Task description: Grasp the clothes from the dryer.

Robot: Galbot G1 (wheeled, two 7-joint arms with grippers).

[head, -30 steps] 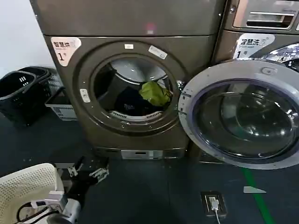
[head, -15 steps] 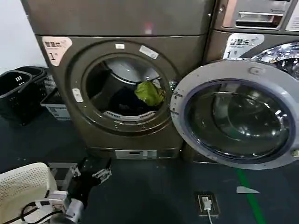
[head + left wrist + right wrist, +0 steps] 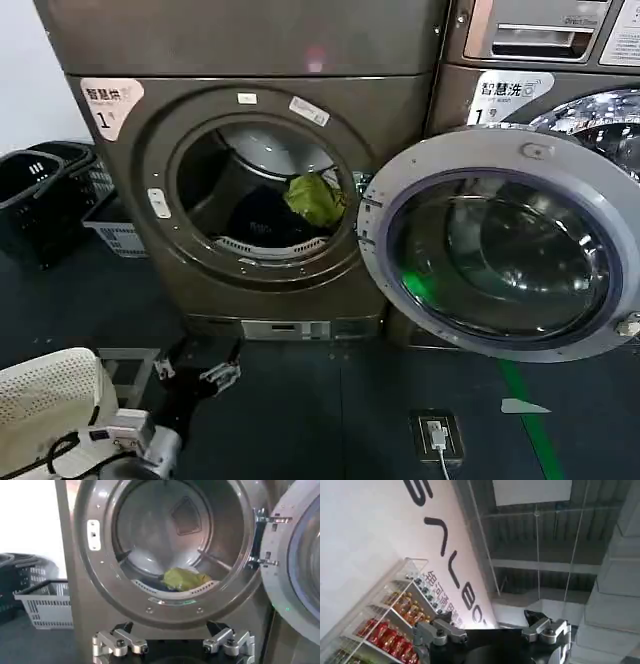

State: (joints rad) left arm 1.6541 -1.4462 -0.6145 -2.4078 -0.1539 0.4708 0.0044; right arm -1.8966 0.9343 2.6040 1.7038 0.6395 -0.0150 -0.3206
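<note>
Left gripper [image 3: 200,362] low, jaws seemingly apart.

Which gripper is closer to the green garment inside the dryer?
Left. The left gripper is low in front of the dryer, facing the green garment. The right gripper points up toward the ceiling.

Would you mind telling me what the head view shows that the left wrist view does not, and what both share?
Head view alone: the dryer's whole round glass door swung open, a dark garment in the drum, and a floor socket.

Left wrist view alone: the drum's back wall.

Both: the yellow-green garment, the open left gripper low before the dryer, and a white plastic basket.
</note>
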